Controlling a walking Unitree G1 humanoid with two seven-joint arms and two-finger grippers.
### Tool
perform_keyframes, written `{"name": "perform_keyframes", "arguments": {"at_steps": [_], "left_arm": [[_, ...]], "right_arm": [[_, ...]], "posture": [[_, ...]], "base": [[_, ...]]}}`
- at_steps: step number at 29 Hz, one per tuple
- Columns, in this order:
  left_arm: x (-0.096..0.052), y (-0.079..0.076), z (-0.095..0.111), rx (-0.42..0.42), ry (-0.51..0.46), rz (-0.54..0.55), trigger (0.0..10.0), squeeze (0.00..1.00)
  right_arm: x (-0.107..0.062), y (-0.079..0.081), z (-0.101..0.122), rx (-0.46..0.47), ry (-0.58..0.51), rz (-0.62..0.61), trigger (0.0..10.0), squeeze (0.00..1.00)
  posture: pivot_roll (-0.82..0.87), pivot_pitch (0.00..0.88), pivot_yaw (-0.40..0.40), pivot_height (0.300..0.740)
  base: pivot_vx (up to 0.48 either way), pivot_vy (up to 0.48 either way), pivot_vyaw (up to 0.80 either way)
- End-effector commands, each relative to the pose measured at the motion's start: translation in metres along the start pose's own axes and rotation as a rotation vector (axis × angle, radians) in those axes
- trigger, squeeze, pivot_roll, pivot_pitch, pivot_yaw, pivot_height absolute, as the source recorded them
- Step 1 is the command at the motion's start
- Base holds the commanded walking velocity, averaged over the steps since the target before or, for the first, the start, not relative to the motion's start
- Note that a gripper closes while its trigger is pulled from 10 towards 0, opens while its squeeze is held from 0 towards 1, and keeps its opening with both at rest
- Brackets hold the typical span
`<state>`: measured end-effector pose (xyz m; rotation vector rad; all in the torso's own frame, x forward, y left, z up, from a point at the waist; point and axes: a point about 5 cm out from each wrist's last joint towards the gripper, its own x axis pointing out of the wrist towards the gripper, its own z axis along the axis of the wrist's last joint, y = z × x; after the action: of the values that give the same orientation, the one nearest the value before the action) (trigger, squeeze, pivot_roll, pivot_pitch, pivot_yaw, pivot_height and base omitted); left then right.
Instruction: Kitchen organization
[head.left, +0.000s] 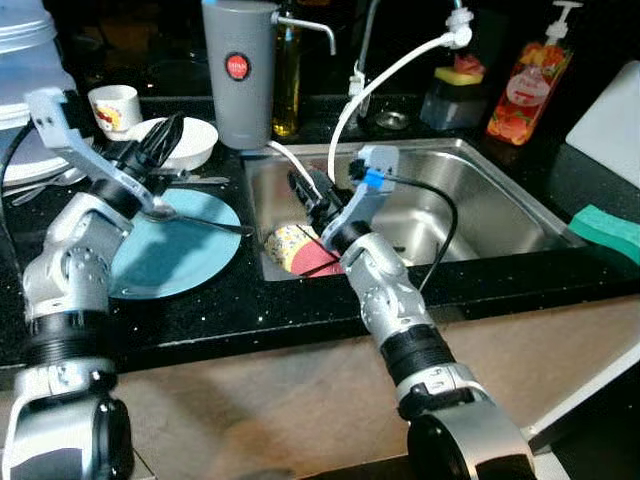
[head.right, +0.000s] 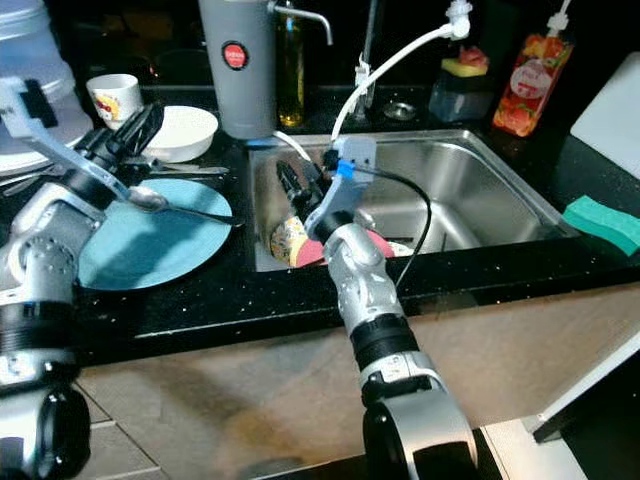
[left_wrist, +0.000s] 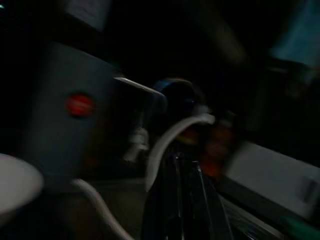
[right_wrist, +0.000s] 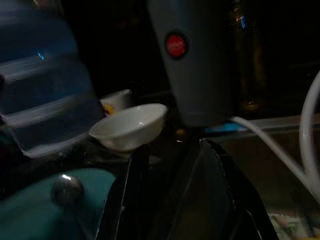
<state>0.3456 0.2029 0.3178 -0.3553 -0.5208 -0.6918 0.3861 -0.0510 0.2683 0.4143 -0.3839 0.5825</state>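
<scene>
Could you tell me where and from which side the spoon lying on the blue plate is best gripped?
I would grip the spoon at mid-handle, coming from above. The handle lies nearly flat across the blue plate, its tip pointing toward the sink, and fingers closing across the thin shaft should hold better than on the rounded bowl.

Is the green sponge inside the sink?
No, the green sponge lies on the black counter to the right of the sink, outside its rim.
</scene>
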Motion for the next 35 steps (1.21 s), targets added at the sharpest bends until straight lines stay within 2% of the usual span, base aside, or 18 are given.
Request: {"name": "perform_keyframes", "arguments": {"at_steps": [1,2,5,6,7,8,12,13,15,16,17,19,21,23,26,32,33,35], "left_arm": [[0.002,-0.012,-0.006,-0.020,0.029,-0.075,0.0,0.00],[-0.001,-0.024,-0.011,0.006,0.071,-0.137,1.7,0.00],[-0.007,-0.030,-0.018,0.044,0.120,-0.151,5.9,0.00],[-0.007,-0.030,-0.018,0.044,0.120,-0.151,5.9,0.00],[-0.009,-0.031,-0.019,0.056,0.135,-0.151,8.9,0.00],[-0.011,-0.033,-0.021,0.073,0.157,-0.156,10.0,0.00],[-0.019,-0.039,-0.028,0.149,0.260,-0.183,10.0,0.00],[-0.023,-0.045,-0.031,0.169,0.276,-0.232,10.0,0.00],[-0.031,-0.058,-0.034,0.138,0.325,-0.310,10.0,0.00],[-0.031,-0.058,-0.034,0.138,0.325,-0.310,10.0,0.00],[-0.042,-0.072,-0.037,0.048,0.397,-0.410,10.0,0.00],[-0.059,-0.083,-0.043,-0.059,0.510,-0.511,10.0,0.00],[-0.059,-0.083,-0.043,-0.059,0.510,-0.511,10.0,0.00],[-0.075,-0.094,-0.051,-0.159,0.616,-0.576,10.0,0.00],[-0.086,-0.112,-0.060,-0.279,0.669,-0.643,10.0,0.00],[-0.099,-0.126,-0.070,-0.372,0.742,-0.695,10.0,0.00],[-0.108,-0.131,-0.078,-0.411,0.803,-0.703,10.0,0.00],[-0.119,-0.133,-0.087,-0.420,0.889,-0.693,10.0,0.00]], "right_arm": [[0.001,0.002,0.009,0.054,-0.029,0.022,10.0,0.00],[-0.001,0.003,0.018,0.155,-0.047,0.075,10.0,0.00],[-0.010,0.007,0.028,0.227,-0.046,0.167,10.0,0.00],[-0.010,0.007,0.028,0.227,-0.046,0.167,10.0,0.00],[-0.013,0.008,0.029,0.246,-0.043,0.194,10.0,0.00],[-0.017,0.009,0.031,0.272,-0.036,0.226,10.0,0.00],[-0.032,0.010,0.033,0.364,0.001,0.317,10.0,0.00],[-0.038,0.009,0.031,0.400,0.023,0.342,10.0,0.00],[-0.052,0.007,0.027,0.470,0.066,0.388,10.0,0.00],[-0.052,0.007,0.027,0.470,0.066,0.388,10.0,0.00],[-0.066,0.006,0.025,0.553,0.111,0.435,10.0,0.00],[-0.080,0.007,0.023,0.614,0.153,0.495,10.0,0.00],[-0.080,0.007,0.023,0.614,0.153,0.495,10.0,0.00],[-0.095,0.011,0.019,0.630,0.222,0.564,10.0,0.00],[-0.119,0.012,0.007,0.646,0.348,0.631,10.0,0.00],[-0.142,0.013,-0.010,0.662,0.501,0.657,10.0,0.00],[-0.154,0.013,-0.020,0.666,0.593,0.660,10.0,0.00],[-0.162,0.011,-0.029,0.678,0.645,0.634,10.0,0.00]], "posture": [[0.06,0.075,-0.049,0.740],[0.06,0.075,-0.053,0.740],[0.06,0.080,-0.054,0.740],[0.06,0.080,-0.054,0.740],[0.06,0.080,-0.054,0.740],[0.06,0.080,-0.054,0.740],[0.06,0.087,-0.057,0.740],[0.06,0.087,-0.057,0.740],[0.06,0.089,-0.056,0.740],[0.06,0.089,-0.056,0.740],[0.06,0.092,-0.054,0.740],[0.06,0.094,-0.053,0.740],[0.06,0.094,-0.053,0.740],[0.06,0.096,-0.050,0.740],[0.06,0.098,-0.049,0.740],[0.06,0.099,-0.049,0.740],[0.07,0.100,-0.051,0.740],[0.06,0.100,-0.050,0.740]], "base": [[0.000,0.000,0.00],[0.000,0.000,0.00],[0.000,0.000,0.00],[0.000,0.000,0.00],[0.000,0.000,0.00],[0.000,0.000,0.00],[0.000,0.000,0.00],[0.000,0.000,0.00],[0.000,0.000,0.00],[0.000,0.000,0.00],[0.000,0.000,0.00],[0.000,0.000,0.00],[0.000,0.000,0.00],[0.000,0.000,0.00],[0.000,0.000,0.00],[0.000,0.000,0.00],[0.000,0.000,0.00],[0.000,0.000,0.00]]}}
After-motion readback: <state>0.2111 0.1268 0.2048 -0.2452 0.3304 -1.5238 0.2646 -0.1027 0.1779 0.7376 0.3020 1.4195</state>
